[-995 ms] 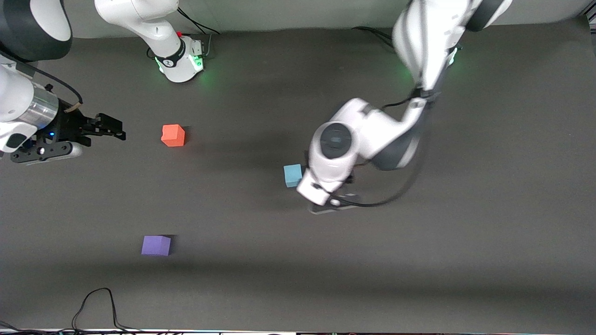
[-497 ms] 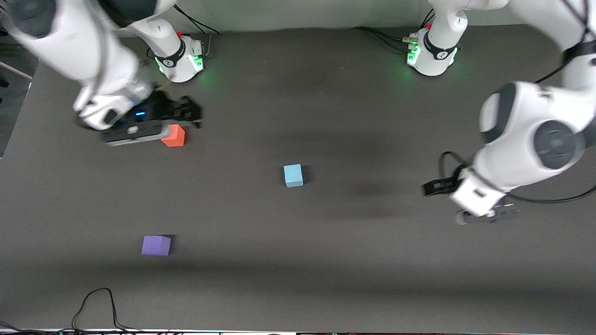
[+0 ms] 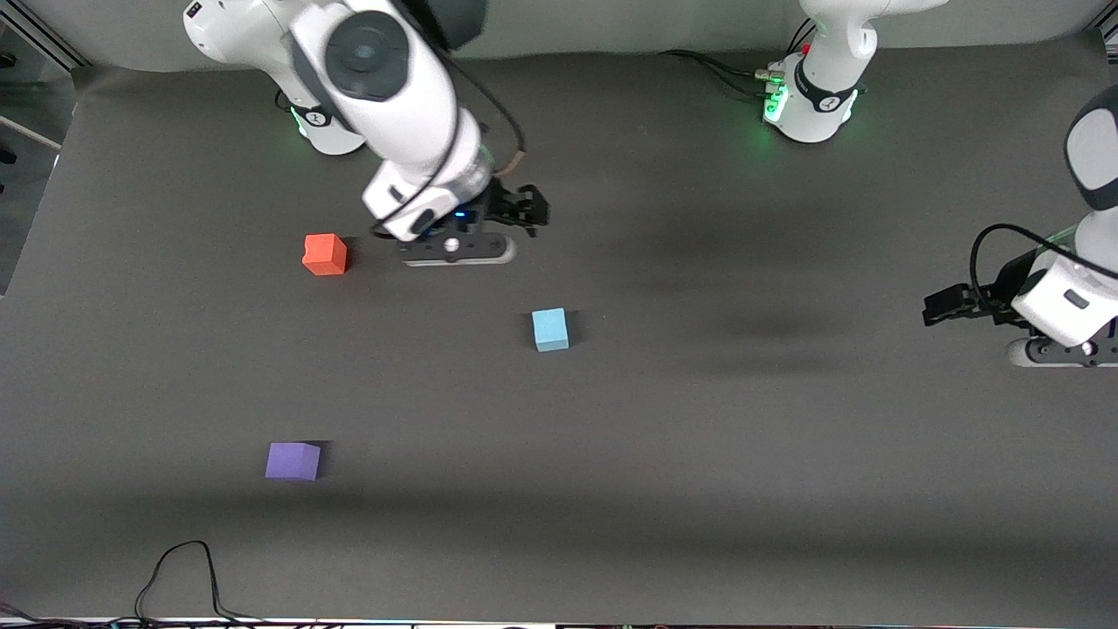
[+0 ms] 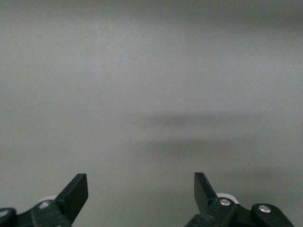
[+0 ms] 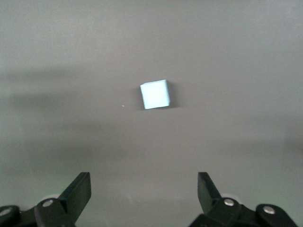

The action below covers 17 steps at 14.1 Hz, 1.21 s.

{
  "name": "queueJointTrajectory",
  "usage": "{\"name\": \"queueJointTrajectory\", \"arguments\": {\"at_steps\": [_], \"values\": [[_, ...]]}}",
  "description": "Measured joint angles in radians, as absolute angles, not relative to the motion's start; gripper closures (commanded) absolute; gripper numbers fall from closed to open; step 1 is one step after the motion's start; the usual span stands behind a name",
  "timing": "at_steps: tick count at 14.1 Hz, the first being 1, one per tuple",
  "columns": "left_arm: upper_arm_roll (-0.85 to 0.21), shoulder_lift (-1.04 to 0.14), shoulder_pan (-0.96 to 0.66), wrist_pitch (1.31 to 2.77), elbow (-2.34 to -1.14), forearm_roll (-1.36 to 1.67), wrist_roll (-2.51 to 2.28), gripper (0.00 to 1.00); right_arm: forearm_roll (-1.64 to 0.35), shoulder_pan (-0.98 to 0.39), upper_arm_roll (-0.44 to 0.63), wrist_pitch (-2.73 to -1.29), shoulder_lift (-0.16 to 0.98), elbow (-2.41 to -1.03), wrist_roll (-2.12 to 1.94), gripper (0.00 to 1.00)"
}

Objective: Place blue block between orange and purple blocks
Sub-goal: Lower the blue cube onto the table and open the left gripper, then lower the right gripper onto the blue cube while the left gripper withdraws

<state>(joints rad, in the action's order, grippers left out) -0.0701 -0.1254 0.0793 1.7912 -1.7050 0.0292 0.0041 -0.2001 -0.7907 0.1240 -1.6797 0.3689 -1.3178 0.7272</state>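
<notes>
We see the blue block [image 3: 550, 329] resting on the dark table [image 3: 699, 489] near its middle, untouched by either arm. The orange block [image 3: 324, 254] sits toward the right arm's end, farther from the front camera than the blue block. The purple block [image 3: 293, 460] lies at that same end but nearer the front camera, well apart from the orange one. The gap between those two holds nothing of the task yet.

Our right gripper [image 3: 524, 210] hangs over the table between the orange block and the blue block, a little farther from the camera than both on the view. Its fingers [image 5: 79, 191] are spread wide with nothing between them, and the right wrist view shows the blue block [image 5: 155, 94] lying ahead of them, well apart.

Our left gripper [image 3: 948, 306] waits over bare table at the left arm's end, well apart from every block. Its fingers [image 4: 75, 191] are likewise spread and hold nothing.
</notes>
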Motion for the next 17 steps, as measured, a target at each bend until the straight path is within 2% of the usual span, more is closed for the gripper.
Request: {"name": "queueJointTrajectory", "arguments": {"at_steps": [4, 12, 17], "values": [[-0.071, -0.103, 0.079, 1.729, -1.673, 0.029, 0.005, 0.00, -0.195, -0.856, 0.125, -1.765, 0.428, -1.343, 0.755, 0.00], [-0.076, -0.103, 0.078, 1.700, -1.647, 0.029, 0.005, 0.00, -0.119, -0.867, 0.133, -2.207, 0.501, -1.664, 0.675, 0.00], [-0.078, -0.103, 0.069, 1.696, -1.638, 0.029, 0.005, 0.00, -0.117, -0.870, 0.135, -2.352, 0.623, -1.695, 0.670, 0.00]]}}
